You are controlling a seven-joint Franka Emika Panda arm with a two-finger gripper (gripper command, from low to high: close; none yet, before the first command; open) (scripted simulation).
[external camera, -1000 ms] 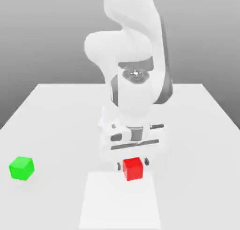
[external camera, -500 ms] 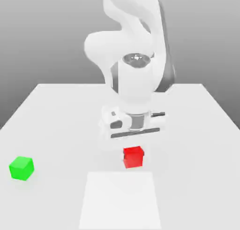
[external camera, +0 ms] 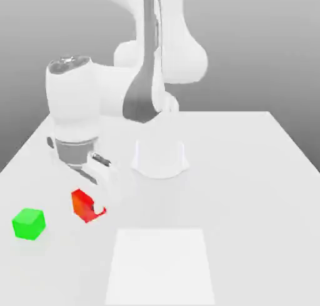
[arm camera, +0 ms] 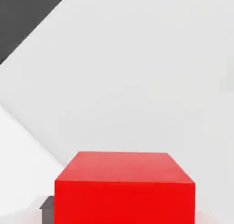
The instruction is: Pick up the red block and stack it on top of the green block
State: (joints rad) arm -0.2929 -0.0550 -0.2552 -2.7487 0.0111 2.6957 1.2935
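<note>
The red block (external camera: pixel 82 205) hangs tilted above the table, held in my gripper (external camera: pixel 89 205), which is shut on it. It sits a short way to the exterior view's right of the green block (external camera: pixel 29 223), which rests on the white table near the left edge. In the hand view the red block (arm camera: pixel 124 187) is close up between the fingers, with a dark fingertip (arm camera: pixel 47 205) showing beside it. The white arm reaches down from the back to the left half of the table.
The white table (external camera: pixel 250 173) stretches wide to the exterior view's right. A brighter white rectangular patch (external camera: pixel 161 267) lies at the front centre. The arm's round base (external camera: pixel 159 156) stands mid-table behind the blocks.
The gripper has lifted the red block off the table and carried it toward the exterior view's left, close to the green block. The arm has swung left and the block now hangs tilted.
</note>
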